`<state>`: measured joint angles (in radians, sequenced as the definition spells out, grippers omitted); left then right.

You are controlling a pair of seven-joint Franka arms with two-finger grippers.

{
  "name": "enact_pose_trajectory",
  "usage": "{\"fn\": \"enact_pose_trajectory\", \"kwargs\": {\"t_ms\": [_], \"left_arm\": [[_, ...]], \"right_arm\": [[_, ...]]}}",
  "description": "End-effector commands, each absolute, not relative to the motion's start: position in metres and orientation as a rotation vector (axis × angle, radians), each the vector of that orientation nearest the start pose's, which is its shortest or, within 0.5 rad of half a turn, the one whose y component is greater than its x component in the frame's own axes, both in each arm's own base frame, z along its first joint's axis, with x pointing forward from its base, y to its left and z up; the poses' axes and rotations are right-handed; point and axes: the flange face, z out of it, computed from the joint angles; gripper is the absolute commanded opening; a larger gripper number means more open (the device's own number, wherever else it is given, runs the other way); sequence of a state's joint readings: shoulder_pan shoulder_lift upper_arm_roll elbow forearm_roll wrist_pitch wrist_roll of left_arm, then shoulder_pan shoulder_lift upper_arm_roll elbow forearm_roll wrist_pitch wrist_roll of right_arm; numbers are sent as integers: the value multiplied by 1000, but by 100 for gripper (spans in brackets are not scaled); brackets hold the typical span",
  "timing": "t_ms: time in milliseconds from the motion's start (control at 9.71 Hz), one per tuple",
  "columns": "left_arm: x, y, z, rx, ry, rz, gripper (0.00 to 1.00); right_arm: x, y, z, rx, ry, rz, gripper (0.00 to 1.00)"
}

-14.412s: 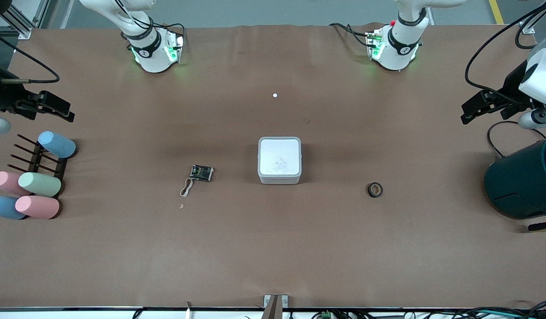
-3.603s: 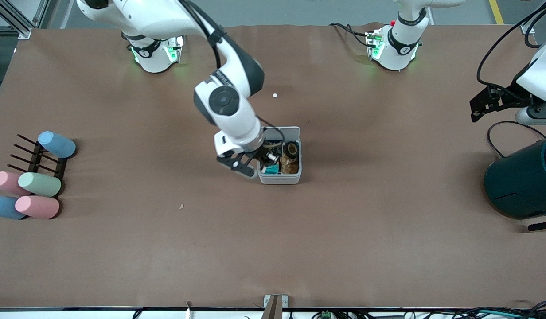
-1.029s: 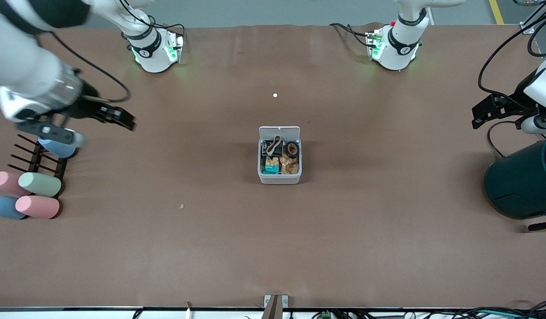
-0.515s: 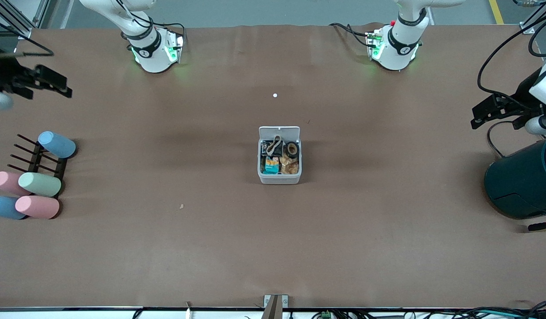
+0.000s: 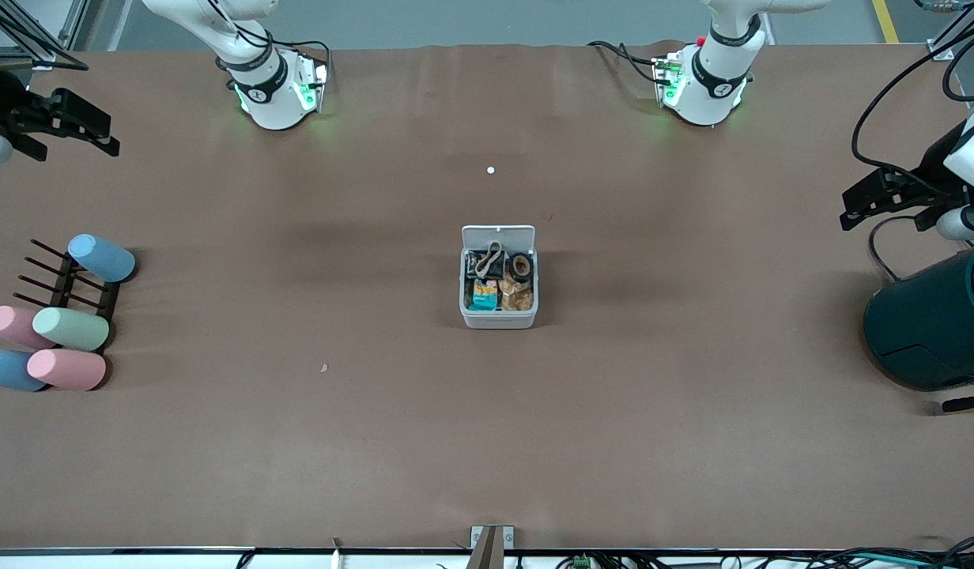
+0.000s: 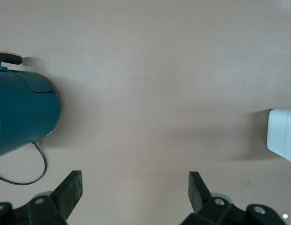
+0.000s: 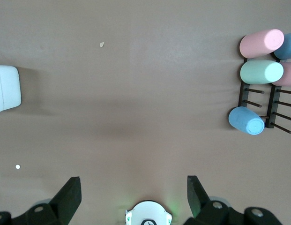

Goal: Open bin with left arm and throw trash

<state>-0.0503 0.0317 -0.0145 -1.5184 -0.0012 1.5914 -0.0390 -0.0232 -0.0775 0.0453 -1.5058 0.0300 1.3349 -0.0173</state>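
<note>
The white bin [image 5: 499, 319] stands mid-table with its lid [image 5: 499, 235] tipped up. Inside lies the trash: a tan rubber band [image 5: 489, 254] on a black wrapper [image 5: 478, 265], and a black tape roll [image 5: 522, 265] beside them, above other packets. My right gripper [image 5: 103, 134] hangs open and empty at the right arm's end of the table. My left gripper [image 5: 849, 209] waits open and empty at the left arm's end. The left wrist view shows its gripper [image 6: 134, 187] over bare table, with the bin [image 6: 281, 140] at the edge. The right wrist view shows its gripper [image 7: 133, 191] and the bin [image 7: 7, 88].
A dark teal round container [image 5: 930, 324] stands under the left gripper's end, also in the left wrist view [image 6: 23, 117]. Pastel cylinders [image 5: 68, 328] lie on a black rack [image 5: 68, 284] at the right arm's end. A small crumb [image 5: 323, 367] and a white dot [image 5: 490, 170] lie on the table.
My right gripper has drawn back from above the blue cylinder toward the table's edge at the right arm's end. The left arm and the bin have not moved.
</note>
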Motion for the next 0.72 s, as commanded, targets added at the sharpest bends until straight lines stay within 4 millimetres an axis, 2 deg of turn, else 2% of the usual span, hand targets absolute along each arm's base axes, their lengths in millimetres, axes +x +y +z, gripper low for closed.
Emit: {"fn": "enact_pose_trajectory", "kwargs": {"t_ms": [0,618], "left_arm": [[567,-34,639,-3133,38,-73,100],[567,-37,639,-3131,38,-73,100]], "right_arm": [[501,2,677,-3145,-55,109,99],[506,3,671,-3148,-56,111,99]]}}
